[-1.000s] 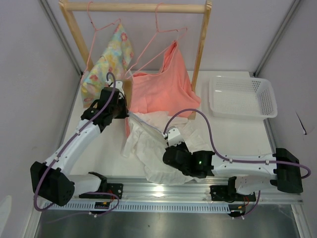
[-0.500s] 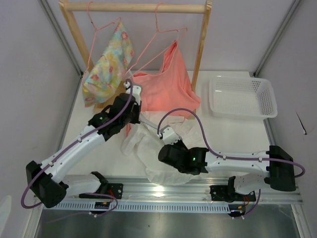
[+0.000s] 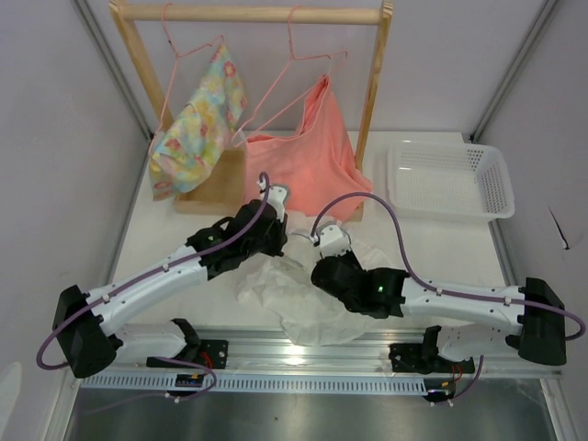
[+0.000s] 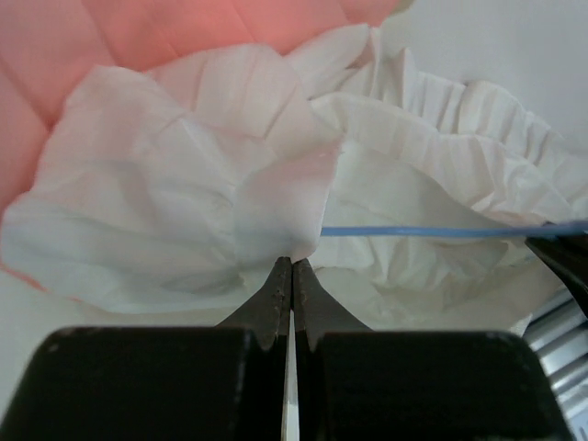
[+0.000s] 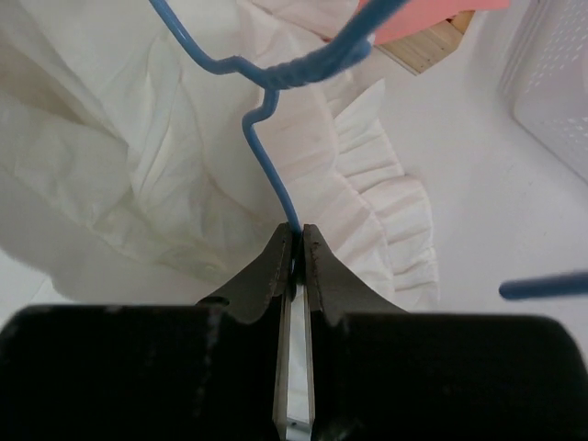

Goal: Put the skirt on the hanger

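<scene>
Robot lab cell: plain panel walls (image 3: 55, 138), aluminium base rail (image 3: 248, 356).

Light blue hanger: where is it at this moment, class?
The light blue hanger is pinched in the right hand, seen in the right wrist view, its wire crossing over the white skirt at the middle of the table.

My left arm has swung away from the far-left part of the worktop and now reaches into the middle. My left gripper (image 4: 292, 266), nipping a fold of the skirt (image 3: 276, 296), has come in just beside my right gripper (image 5: 296, 241). The right one, pinched on the hanger (image 5: 265, 138), has shifted only slightly toward the right edge. The skirt no longer stretches toward the far-left; it bunches tighter in the middle, close to the near edge.
</scene>
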Controlling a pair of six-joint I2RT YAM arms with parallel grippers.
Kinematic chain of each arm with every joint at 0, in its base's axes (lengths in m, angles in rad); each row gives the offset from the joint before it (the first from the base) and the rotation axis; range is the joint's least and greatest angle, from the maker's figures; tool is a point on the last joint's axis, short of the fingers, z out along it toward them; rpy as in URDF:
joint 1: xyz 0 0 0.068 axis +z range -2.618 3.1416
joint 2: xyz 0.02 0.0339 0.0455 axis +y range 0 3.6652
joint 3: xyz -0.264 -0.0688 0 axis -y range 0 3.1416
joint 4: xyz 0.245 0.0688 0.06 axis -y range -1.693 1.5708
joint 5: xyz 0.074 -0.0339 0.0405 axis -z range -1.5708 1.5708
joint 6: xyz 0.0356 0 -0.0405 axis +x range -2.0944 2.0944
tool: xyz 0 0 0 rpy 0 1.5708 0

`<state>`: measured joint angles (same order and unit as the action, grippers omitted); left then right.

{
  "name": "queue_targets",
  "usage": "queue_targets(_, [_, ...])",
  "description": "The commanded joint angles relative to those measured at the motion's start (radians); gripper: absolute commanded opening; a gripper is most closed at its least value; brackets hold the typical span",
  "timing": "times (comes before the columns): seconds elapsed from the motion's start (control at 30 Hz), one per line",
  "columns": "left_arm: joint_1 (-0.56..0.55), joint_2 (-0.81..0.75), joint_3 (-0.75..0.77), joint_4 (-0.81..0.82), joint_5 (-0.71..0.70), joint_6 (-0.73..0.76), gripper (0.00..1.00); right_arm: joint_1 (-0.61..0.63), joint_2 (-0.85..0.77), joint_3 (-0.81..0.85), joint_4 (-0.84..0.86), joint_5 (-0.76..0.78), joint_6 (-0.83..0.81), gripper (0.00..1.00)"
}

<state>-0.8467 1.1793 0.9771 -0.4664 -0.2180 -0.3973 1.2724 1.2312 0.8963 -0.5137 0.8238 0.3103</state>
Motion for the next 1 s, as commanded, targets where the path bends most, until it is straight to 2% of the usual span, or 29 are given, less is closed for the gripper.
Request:
queue_targets(0.0, [-0.049,-0.012,-0.023,0.139,0.111,-0.051,0.00,-0.018,-0.068,-0.022,0.173,0.015,-0.023,0.00])
queue_targets(0.13, [-0.051,-0.073,-0.029,0.186,0.224,0.023,0.01,-0.089,-0.162,-0.071,0.273,-0.101,-0.079,0.00])
queue_targets(0.17, [-0.051,-0.084,-0.017,0.183,0.265,0.061,0.08,-0.099,-0.177,-0.076,0.286,-0.144,-0.106,0.00])
queue_targets(0.23, [-0.049,-0.095,0.035,0.137,0.252,0.130,0.20,-0.111,-0.205,-0.077,0.307,-0.179,-0.135,0.00])
queue_targets(0.43, [-0.046,-0.075,0.132,0.101,0.327,0.285,0.41,-0.120,-0.213,-0.062,0.285,-0.224,-0.168,0.00])
queue_targets(0.67, [-0.028,-0.087,0.178,0.086,0.307,0.420,0.48,-0.120,-0.239,-0.071,0.274,-0.253,-0.169,0.00])
queue_targets(0.8, [0.104,-0.066,0.146,0.123,0.656,0.485,0.52,-0.134,-0.242,-0.062,0.270,-0.275,-0.180,0.00])
queue_targets(0.97, [0.181,-0.031,0.133,0.207,0.799,0.518,0.56,-0.139,-0.242,-0.053,0.251,-0.290,-0.177,0.00])
